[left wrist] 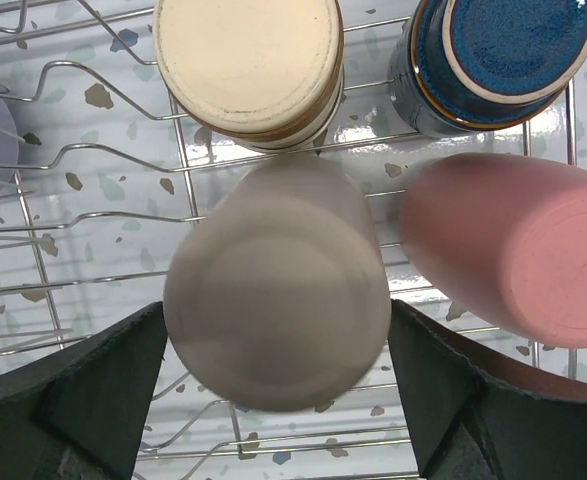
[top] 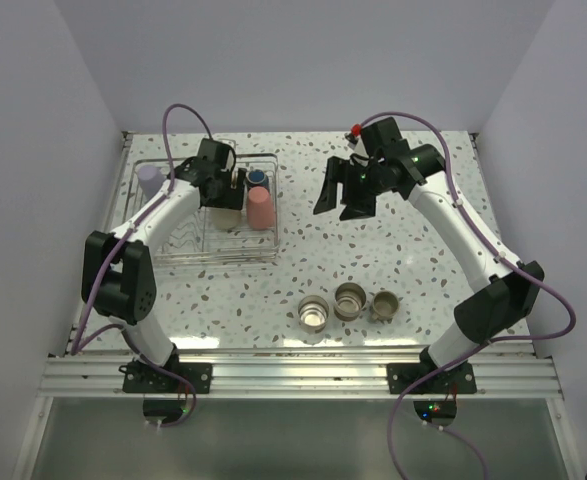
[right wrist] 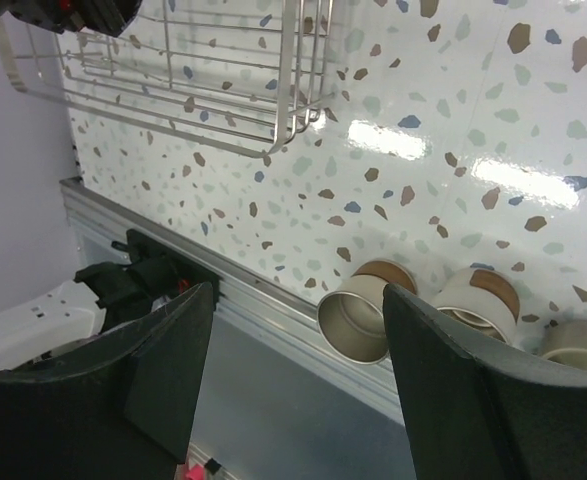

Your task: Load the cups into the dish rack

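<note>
The wire dish rack (top: 188,245) stands at the left. In it are a lavender tumbler (top: 150,180), a pink tumbler (top: 261,208), a black mug with a blue base (top: 257,178) and a beige tumbler (top: 228,215). My left gripper (top: 220,188) is over the rack. In the left wrist view its jaws (left wrist: 276,312) touch both sides of the upside-down beige tumbler (left wrist: 278,290). Beyond it are the olive-tan mug (left wrist: 248,65), black mug (left wrist: 503,60) and pink tumbler (left wrist: 513,245). Three steel cups (top: 314,313), (top: 350,300), (top: 384,306) stand near the front edge. My right gripper (top: 343,195) hangs open and empty.
The right wrist view shows the right gripper (right wrist: 298,290), the rack's corner (right wrist: 293,80), the steel cups (right wrist: 358,318) and the table's aluminium front rail (right wrist: 273,310). White walls close in the table on three sides.
</note>
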Tool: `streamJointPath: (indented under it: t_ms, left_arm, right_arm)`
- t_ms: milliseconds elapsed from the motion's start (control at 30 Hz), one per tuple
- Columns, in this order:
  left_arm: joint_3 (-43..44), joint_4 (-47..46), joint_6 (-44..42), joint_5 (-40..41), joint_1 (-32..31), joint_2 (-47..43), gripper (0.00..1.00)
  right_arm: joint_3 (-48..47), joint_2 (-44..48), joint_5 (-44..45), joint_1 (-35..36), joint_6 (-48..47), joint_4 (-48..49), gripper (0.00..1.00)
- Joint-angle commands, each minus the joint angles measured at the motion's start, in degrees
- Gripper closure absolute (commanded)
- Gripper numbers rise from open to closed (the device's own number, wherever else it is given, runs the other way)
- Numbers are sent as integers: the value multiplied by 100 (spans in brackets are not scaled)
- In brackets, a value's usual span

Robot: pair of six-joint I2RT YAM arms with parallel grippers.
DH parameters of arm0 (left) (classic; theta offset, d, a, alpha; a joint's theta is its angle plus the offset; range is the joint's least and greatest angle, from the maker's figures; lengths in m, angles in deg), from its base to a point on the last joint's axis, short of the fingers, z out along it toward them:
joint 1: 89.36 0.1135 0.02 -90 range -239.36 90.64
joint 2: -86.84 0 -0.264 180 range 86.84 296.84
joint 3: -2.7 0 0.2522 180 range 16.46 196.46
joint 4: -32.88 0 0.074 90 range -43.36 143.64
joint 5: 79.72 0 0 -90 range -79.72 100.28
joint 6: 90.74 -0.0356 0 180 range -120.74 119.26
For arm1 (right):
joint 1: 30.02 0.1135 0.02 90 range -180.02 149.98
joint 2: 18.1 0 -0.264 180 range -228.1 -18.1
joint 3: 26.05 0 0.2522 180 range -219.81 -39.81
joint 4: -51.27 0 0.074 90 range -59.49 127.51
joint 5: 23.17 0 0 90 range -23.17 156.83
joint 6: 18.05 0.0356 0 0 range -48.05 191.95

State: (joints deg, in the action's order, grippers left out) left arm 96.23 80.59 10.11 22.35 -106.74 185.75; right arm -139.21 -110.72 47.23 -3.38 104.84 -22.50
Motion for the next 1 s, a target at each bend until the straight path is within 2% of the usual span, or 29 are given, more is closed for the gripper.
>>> streamJointPath:
  t_ms: [0, 133, 300, 533, 767, 967]
  left_arm:
    - [266, -4, 48, 128, -19, -249, 8]
    - [680, 304, 303, 373, -19, -635, 4]
    - [979, 805, 575, 427, 25, -1066, 1]
    - [453, 990, 1024, -126, 271, -2199, 1]
    - [-30, 1438, 1156, -188, 332, -2956, 1]
    - [-365, 1701, 1314, -276, 332, -3642, 2]
  right_arm:
    - [-53, 174, 350, 70, -264, -274, 28]
    - [-255, -80, 746, 395, -739, -844, 27]
    - [-72, -230, 940, 1247, -1074, -1066, 28]
    - [1272, -81, 764, 2186, -670, -241, 29]
    - [1756, -423, 1186, 3004, -441, 156, 30]
    - [1959, -774, 1467, 3313, -326, 534, 30]
